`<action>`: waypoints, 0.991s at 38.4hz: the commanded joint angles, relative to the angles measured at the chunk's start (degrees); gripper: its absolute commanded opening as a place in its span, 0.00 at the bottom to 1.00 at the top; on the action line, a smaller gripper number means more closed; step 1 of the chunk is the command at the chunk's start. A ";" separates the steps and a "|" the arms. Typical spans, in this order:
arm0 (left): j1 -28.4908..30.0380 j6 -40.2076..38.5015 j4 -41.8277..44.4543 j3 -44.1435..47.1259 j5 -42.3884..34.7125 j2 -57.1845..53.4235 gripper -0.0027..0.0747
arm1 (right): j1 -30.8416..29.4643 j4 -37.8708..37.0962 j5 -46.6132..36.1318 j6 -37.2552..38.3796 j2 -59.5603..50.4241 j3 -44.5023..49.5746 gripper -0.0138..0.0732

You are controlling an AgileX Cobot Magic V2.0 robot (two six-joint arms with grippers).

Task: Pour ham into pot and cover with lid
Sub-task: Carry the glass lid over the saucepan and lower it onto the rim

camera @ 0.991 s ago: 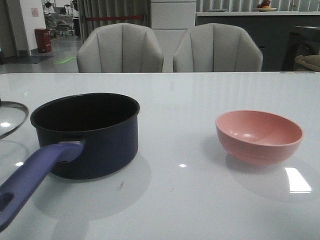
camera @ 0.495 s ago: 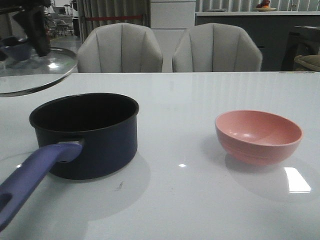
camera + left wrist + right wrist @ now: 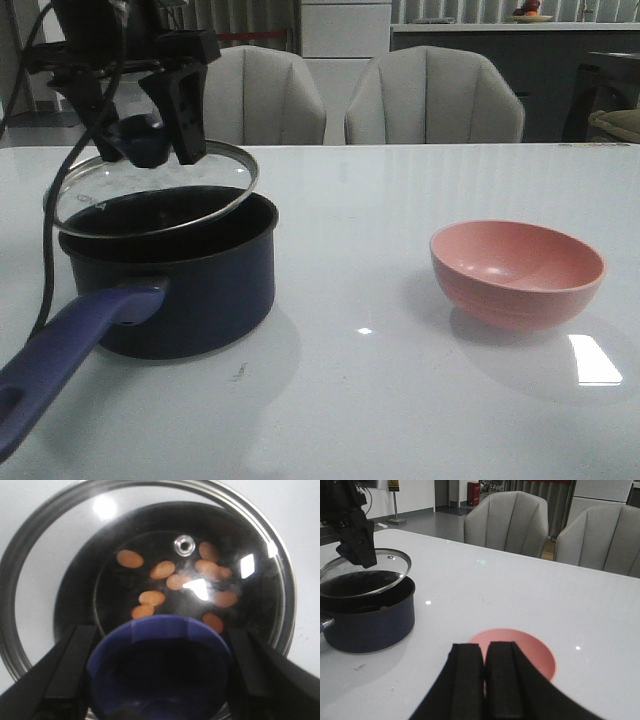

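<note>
Glass lid [image 3: 150, 190] with metal rim hangs tilted just above the dark navy pot [image 3: 170, 270], our left fingers [image 3: 140, 140] clamping its blue-purple knob [image 3: 160, 670].
Orange-pink ham chunks [image 3: 165, 570] lie inside the pot; our right fingers [image 3: 485, 672] are pressed together, empty, on the near side of the pink bowl [image 3: 517, 272] beside the pot.

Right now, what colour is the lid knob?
Blue-purple. The knob on the lid shows best in the left wrist view, clamped in the left gripper.
</note>
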 commanded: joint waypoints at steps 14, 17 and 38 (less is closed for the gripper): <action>-0.38 0.30 -3.32 -2.38 1.30 -2.52 0.36 | 0.17 -0.14 -4.17 -0.14 0.27 -1.66 0.35; -0.38 0.50 -4.51 -2.38 1.30 -2.52 0.36 | 0.17 -0.14 -4.17 -0.14 0.27 -1.66 0.35; -0.84 0.50 -3.80 -2.26 1.30 -2.52 0.36 | 0.17 -0.14 -4.17 -0.14 0.27 -1.66 0.35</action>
